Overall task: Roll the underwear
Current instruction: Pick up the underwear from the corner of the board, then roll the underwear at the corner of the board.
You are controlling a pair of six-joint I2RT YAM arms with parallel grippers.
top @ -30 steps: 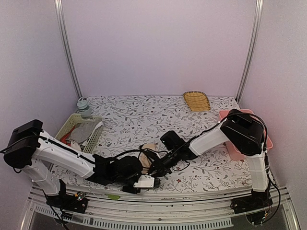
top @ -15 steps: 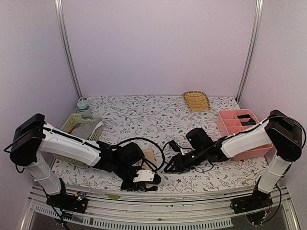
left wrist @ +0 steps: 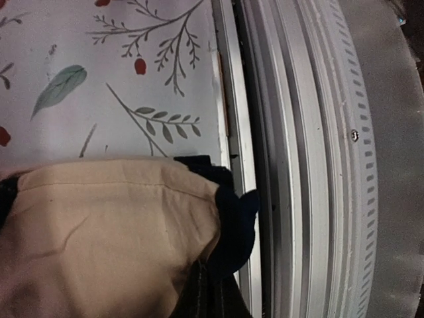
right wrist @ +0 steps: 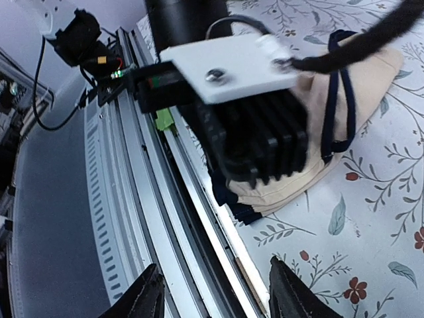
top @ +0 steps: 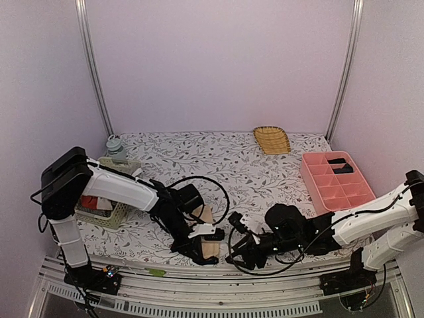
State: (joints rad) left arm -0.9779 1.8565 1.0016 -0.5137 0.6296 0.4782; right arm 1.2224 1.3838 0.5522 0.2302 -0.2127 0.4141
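The beige underwear with black edging (top: 211, 249) lies bunched at the table's near edge. In the left wrist view its beige cloth (left wrist: 99, 245) fills the lower left, and its black edging (left wrist: 237, 222) reaches the metal rail. My left gripper (top: 197, 252) is shut on the underwear, its dark fingers (left wrist: 207, 299) pinching the cloth. Just right of it, my right gripper (top: 234, 256) stands open and holds nothing. In the right wrist view the right gripper (right wrist: 218, 299) faces the underwear (right wrist: 295, 185) from a short way off, with the left gripper's body (right wrist: 238, 99) on top of the cloth.
A green basket (top: 114, 211) with more cloths stands at the left. A pink divided tray (top: 311, 177) stands at the right, a yellow woven dish (top: 271, 140) at the back, and a small jar (top: 114, 146) at the back left. The metal rail (right wrist: 132, 199) runs right beside the underwear.
My right gripper has let go, opened and drawn back to the right and toward the near edge. My left gripper has stayed shut on the underwear at the table's front edge.
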